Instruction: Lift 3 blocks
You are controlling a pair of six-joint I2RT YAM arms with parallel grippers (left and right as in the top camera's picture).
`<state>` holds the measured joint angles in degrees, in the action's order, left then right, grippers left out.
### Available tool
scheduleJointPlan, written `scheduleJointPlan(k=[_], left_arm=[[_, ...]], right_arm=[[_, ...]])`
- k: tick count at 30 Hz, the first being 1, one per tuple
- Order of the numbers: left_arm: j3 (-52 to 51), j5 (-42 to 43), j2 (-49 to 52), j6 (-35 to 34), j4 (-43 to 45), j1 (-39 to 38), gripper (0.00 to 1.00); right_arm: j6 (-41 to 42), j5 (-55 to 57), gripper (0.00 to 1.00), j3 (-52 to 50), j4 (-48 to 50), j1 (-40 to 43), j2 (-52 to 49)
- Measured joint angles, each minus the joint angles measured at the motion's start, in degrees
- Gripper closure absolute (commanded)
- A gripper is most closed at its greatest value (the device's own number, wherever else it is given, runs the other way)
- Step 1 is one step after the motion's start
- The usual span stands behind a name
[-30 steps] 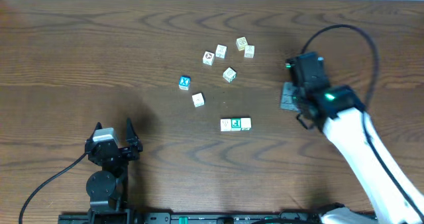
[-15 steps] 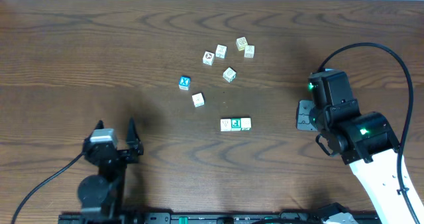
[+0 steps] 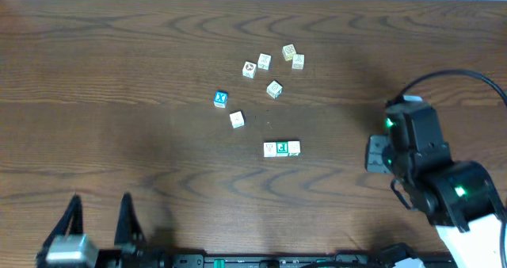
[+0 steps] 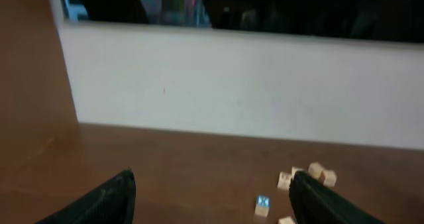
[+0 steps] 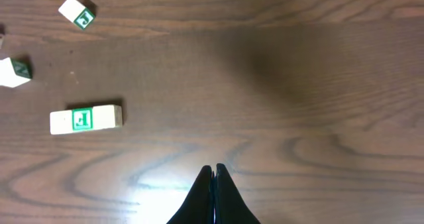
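Dark wood worktop [image 3: 119,78] fills our overhead view. At lower left, our left gripper [image 3: 98,214] is spread wide, empty. Mid-frame, the blocks [image 3: 282,148] form a touching left-to-right row. Our right gripper [image 3: 375,154], pinched closed and empty, sits nearer, to their right.

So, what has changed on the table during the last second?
Both arms drew back toward the near edge. The right gripper, shut and empty, moved away from the three blocks. The left gripper, open, went back and leftward. Nothing was grasped or released. The blocks and other cubes stayed put.
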<state>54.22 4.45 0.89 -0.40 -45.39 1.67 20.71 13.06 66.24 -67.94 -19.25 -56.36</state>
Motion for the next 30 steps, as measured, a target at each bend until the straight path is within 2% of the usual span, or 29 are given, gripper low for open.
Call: scheduleJointPlan(k=[11,14,19,22,23,27,30], left_arm=[[1.4,3.0,1.6,-1.7,-4.0,0.0,0.25],[1.0,5.0,8.0,-2.6,-5.9,0.0,0.25],[0.0,9.2,25.2,-2.8,-4.7,0.0,0.27],[-0.3,10.3,32.5,-3.1,-4.4,0.0,0.59],[-0.3,10.6,34.3,-3.0,-4.5,0.0,0.64],[-0.4,10.9,38.6,-2.7,-5.0,0.0,0.64],[-0.4,10.9,37.1,-3.0,-5.6,0.0,0.63]], right_arm=[[-0.8,-0.1,0.96,0.0,-4.1,0.0,10.1],[-0.8,-1.1,0.99,0.0,-4.2,0.0,10.0],[-0.8,-3.1,0.99,0.0,-3.3,0.0,7.6],[-0.7,-3.7,0.99,-0.1,-2.9,0.0,5.7],[-0.7,-3.8,0.99,-0.3,-2.4,0.0,5.3],[-0.6,-4.3,0.99,-2.5,-0.8,0.0,4.7],[-0.3,-4.5,0.99,-3.5,-0.9,0.0,4.9]])
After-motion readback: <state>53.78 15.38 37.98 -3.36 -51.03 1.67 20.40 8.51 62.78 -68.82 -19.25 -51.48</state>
